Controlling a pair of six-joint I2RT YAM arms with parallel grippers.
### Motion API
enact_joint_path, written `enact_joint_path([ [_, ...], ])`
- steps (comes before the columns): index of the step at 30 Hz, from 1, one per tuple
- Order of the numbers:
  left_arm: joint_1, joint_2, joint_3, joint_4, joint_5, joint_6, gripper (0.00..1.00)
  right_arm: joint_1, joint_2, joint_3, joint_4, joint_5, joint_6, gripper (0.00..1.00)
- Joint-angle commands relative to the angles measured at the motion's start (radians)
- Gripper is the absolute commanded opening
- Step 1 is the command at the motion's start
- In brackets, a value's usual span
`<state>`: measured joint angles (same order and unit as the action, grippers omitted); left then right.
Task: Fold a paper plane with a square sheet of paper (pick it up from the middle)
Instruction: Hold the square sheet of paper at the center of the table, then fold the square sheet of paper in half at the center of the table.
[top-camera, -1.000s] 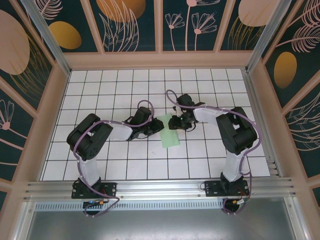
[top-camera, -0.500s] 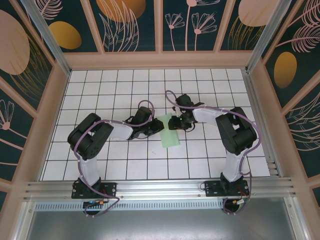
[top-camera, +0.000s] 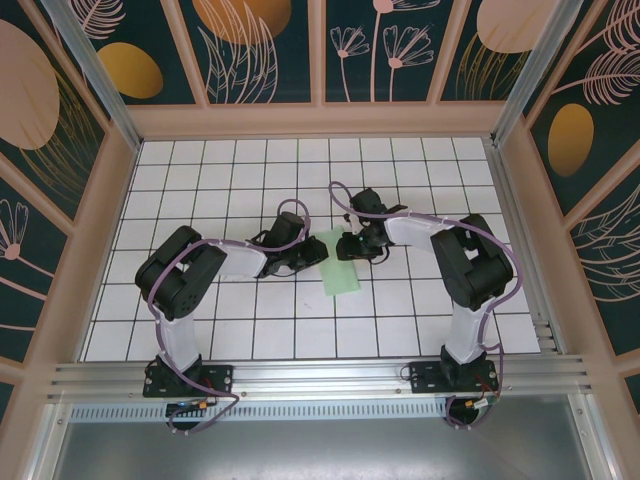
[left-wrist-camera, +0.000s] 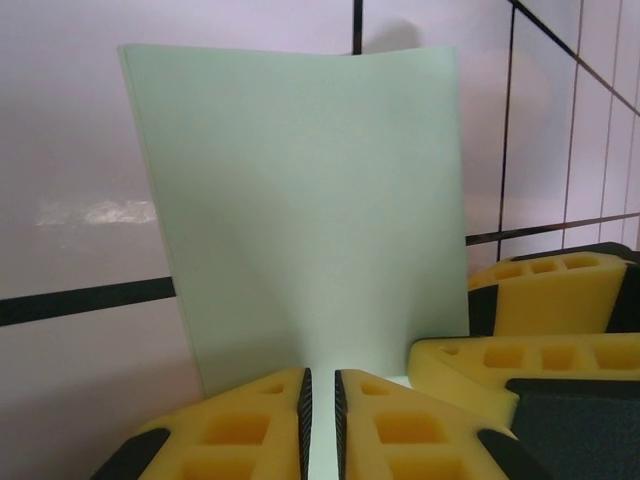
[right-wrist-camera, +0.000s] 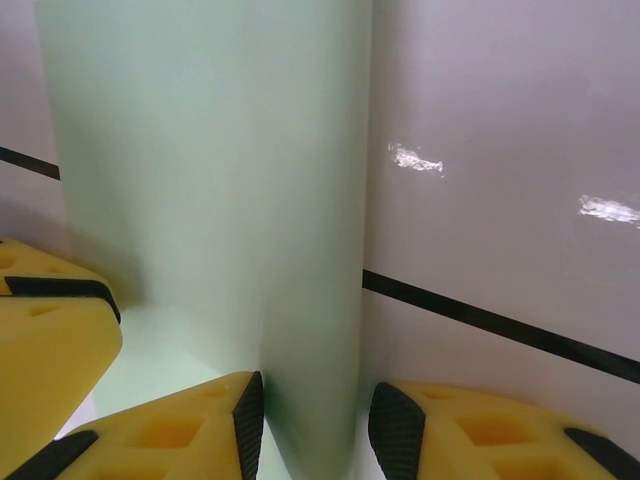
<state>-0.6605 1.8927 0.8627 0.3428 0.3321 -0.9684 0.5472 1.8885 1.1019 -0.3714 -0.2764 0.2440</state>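
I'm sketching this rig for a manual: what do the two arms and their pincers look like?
The left arm and right arm share chunky black joint housings, white links and black bases. A purple cable loops along each. The left pincer and right pincer have yellow fingers with moulded hollows and black inner pads.

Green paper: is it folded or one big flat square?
Folded. From above, the paper is a narrow strip, not a square; the left wrist view shows a doubled left edge.
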Motion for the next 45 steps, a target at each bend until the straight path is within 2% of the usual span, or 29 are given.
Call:
enact_joint_path([
  [1,-0.005,0.024,0.022,-0.059,-0.016,0.028,0.17,0.027,0.172,-0.059,0.075,0.091,-0.025,0.41],
  [9,-0.004,0.041,0.036,-0.184,-0.075,0.054,0.15,0.025,0.115,-0.029,0.074,0.054,0.012,0.42],
  [15,-0.005,0.052,0.030,-0.216,-0.102,0.059,0.13,-0.022,-0.042,-0.006,0.068,-0.029,0.082,0.48],
  [19,-0.005,0.056,0.021,-0.210,-0.105,0.056,0.13,-0.044,-0.131,0.001,0.058,-0.086,0.076,0.48],
  [22,-0.005,0.057,0.018,-0.205,-0.110,0.053,0.12,-0.040,-0.132,0.013,0.056,-0.136,0.069,0.41],
  [27,-0.005,0.068,0.022,-0.205,-0.112,0.049,0.12,-0.012,-0.109,0.029,0.063,-0.126,0.074,0.27],
  [29,-0.005,0.069,0.021,-0.205,-0.110,0.050,0.12,-0.006,-0.107,0.032,0.061,-0.108,0.076,0.27],
  [38,-0.004,0.076,0.019,-0.224,-0.128,0.034,0.11,-0.006,-0.028,0.020,0.087,-0.179,0.065,0.23],
  [45,-0.004,0.076,0.008,-0.263,-0.160,0.027,0.10,-0.040,-0.013,-0.038,0.096,-0.135,0.059,0.19],
])
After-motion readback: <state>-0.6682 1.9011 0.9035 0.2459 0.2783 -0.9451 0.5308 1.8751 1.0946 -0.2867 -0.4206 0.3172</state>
